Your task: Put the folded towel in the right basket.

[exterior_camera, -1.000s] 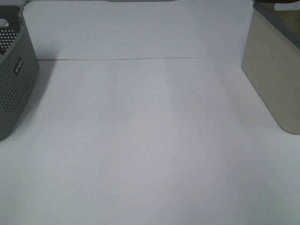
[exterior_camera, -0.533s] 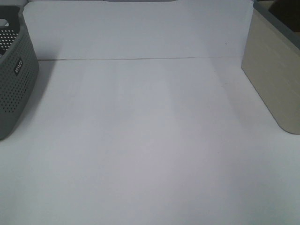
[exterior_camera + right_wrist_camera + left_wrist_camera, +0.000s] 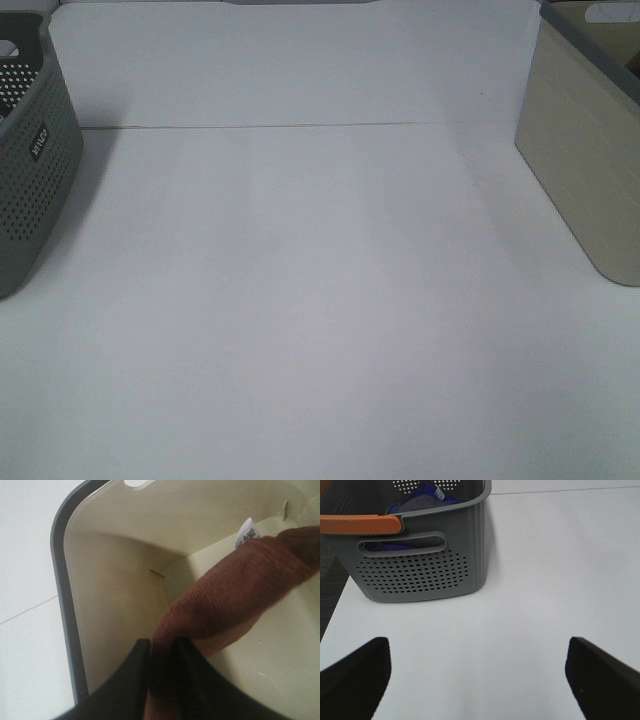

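The right basket [image 3: 585, 150] is beige with a dark grey rim and stands at the table's right edge. In the right wrist view its beige inside [image 3: 115, 595] fills most of the frame. My right gripper [image 3: 162, 652] is shut on the folded brown towel [image 3: 235, 595], which hangs down inside the basket with a white label at its far end. My left gripper [image 3: 477, 672] is open and empty over the bare white table, in front of the left basket. Neither gripper shows in the exterior high view.
A grey perforated basket [image 3: 30, 160] stands at the table's left edge. In the left wrist view it [image 3: 415, 565] has an orange handle and holds blue and purple cloth. The white table [image 3: 300, 300] lies between the baskets.
Something dark showed over the right basket's top corner half a second ago; now a pale patch shows there instead. Table and baskets have not moved.
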`<state>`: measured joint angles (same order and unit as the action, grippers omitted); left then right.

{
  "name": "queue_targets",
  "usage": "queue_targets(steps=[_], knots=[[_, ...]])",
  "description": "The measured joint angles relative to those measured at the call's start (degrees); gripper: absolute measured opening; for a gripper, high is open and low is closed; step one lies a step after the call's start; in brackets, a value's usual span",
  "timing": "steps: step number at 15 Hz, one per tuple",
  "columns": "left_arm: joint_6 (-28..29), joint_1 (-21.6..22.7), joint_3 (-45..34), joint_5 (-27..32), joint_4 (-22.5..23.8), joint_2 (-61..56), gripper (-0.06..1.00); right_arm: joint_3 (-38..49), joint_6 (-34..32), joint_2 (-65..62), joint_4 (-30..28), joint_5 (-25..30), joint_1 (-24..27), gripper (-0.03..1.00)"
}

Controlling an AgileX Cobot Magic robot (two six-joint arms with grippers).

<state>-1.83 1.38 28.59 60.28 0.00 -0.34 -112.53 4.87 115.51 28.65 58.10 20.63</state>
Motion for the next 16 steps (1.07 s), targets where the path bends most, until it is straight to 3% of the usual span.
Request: queue_targets(steps=[3,4,5,11,13,16], knots=[[0.0,0.0,0.0,0.0,0.0,0.0,0.88,0.0,0.0,0.0,-1.2,1.4,0.0,0.68],[0.0,0.0,0.0,0.0,0.0,0.0,0.88,0.0,0.0,0.0,-1.9,2.1,0.0,0.79],[0.0,0.0,0.0,0.0,0.0,0.0,0.88,0.0,0.0,0.0,-2.5,2.9,0.0,0.84],[0.0,0.0,0.0,0.0,0.0,0.0,0.88,0.0,2.4,-2.6,1.5,8.7,-1.4,0.87],[0.0,0.0,0.0,0.0,0.0,0.0,0.88,0.0,4.0,-3.6,-0.6,10.3,-5.7,0.87],[0.0,0.0,0.0,0.0,0.0,0.0,0.88,0.0,4.1,-3.6,-9.7,11.4,-15.1,0.87]])
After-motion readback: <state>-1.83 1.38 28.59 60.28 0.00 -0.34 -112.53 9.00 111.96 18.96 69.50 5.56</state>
